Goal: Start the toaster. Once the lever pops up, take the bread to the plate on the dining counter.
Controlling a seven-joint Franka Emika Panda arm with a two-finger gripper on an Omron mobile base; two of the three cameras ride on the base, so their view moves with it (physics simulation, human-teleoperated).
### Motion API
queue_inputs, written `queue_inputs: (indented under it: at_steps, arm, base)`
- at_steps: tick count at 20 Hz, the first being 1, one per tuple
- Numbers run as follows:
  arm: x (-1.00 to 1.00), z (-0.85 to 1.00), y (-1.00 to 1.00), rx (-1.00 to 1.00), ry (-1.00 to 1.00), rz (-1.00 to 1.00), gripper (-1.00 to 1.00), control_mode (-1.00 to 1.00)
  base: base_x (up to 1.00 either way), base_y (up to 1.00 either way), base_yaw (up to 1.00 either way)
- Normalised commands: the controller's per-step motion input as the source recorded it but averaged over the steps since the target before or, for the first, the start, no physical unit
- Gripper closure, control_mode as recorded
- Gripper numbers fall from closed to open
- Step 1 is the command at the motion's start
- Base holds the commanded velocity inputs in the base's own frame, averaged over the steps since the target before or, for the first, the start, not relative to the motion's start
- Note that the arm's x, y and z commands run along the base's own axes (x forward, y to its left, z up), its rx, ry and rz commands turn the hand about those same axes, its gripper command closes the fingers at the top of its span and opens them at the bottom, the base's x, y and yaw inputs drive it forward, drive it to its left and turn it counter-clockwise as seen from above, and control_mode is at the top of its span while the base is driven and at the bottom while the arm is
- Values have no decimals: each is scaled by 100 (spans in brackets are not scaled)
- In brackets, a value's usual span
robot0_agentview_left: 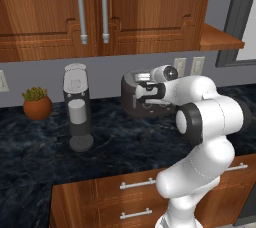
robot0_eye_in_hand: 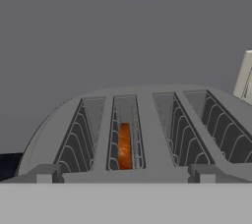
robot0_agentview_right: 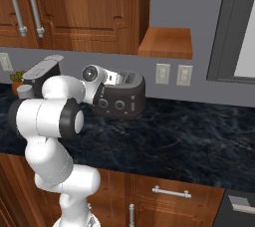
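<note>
Claw (robot0_agentview_left: pixel 141 93) wide open, empty, right at toaster (robot0_agentview_right: pixel 122 96), bread (robot0_eye_in_hand: pixel 124 145) in slot below

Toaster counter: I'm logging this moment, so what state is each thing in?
toaster: upright on the counter, bread down in one slot
bread: sunk in the second slot from the left
gripper: open, just above the toaster top
upper cupboard doors: shut

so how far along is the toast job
Early. The bread sits down in a slot of the toaster. The gripper, open and holding nothing, hangs right at the toaster. Whether the lever has been pressed can't be told. Carrying the bread to the plate is all left.
</note>
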Motion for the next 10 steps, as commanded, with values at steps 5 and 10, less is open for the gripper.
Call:
queue_inputs:
  at_steps: [5, 10]
  arm:
    - [0, 0, 0, 0, 0, 0, -100, -100]
    - [0, 0, 0, 0, 0, 0, -100, -100]
  base:
    - [0, 0, 0]
    - [0, 0, 0]
